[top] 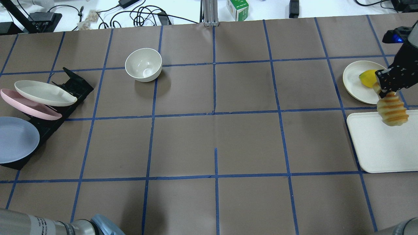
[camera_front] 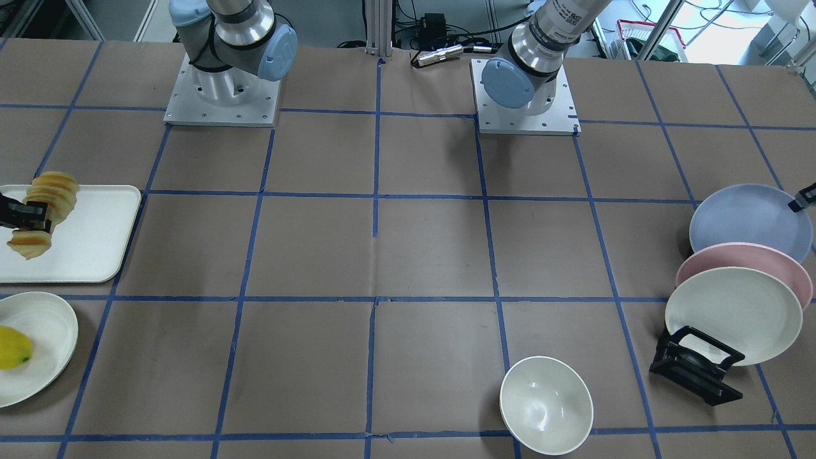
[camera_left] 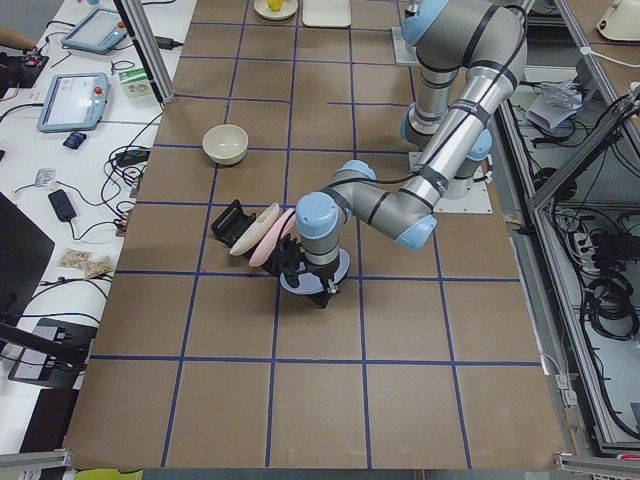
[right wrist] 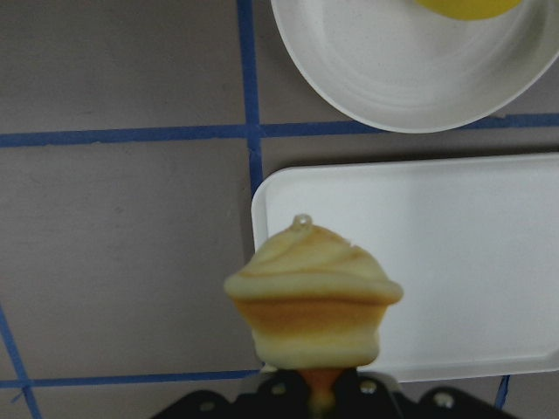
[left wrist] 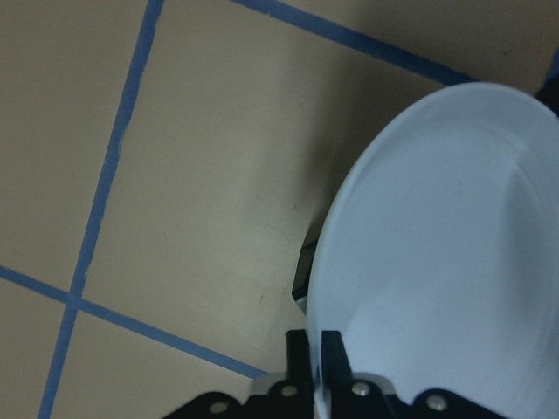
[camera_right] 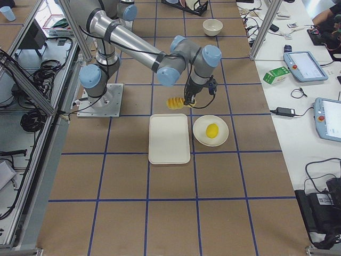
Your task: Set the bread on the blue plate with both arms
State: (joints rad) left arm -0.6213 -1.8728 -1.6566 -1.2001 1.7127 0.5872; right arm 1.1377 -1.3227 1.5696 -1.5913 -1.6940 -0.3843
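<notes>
The bread [camera_front: 46,205], an orange-yellow sliced loaf, hangs in my right gripper [camera_front: 29,217], which is shut on its middle above the white tray [camera_front: 89,242]. The bread also shows in the overhead view [top: 392,110] and the right wrist view [right wrist: 310,301], end-on. The blue plate [camera_front: 746,220] leans at the end of the black rack [camera_front: 695,366], beside the pink plate [camera_front: 743,262]. My left gripper [left wrist: 314,349] is shut on the blue plate's rim [left wrist: 437,262]. Only its tip [camera_front: 800,201] shows in the front view.
A cream plate [camera_front: 733,312] leans in the rack in front of the pink one. A white bowl [camera_front: 546,405] stands near the operators' edge. A cream plate [camera_front: 44,331] holding a yellow fruit [camera_front: 13,347] sits next to the tray.
</notes>
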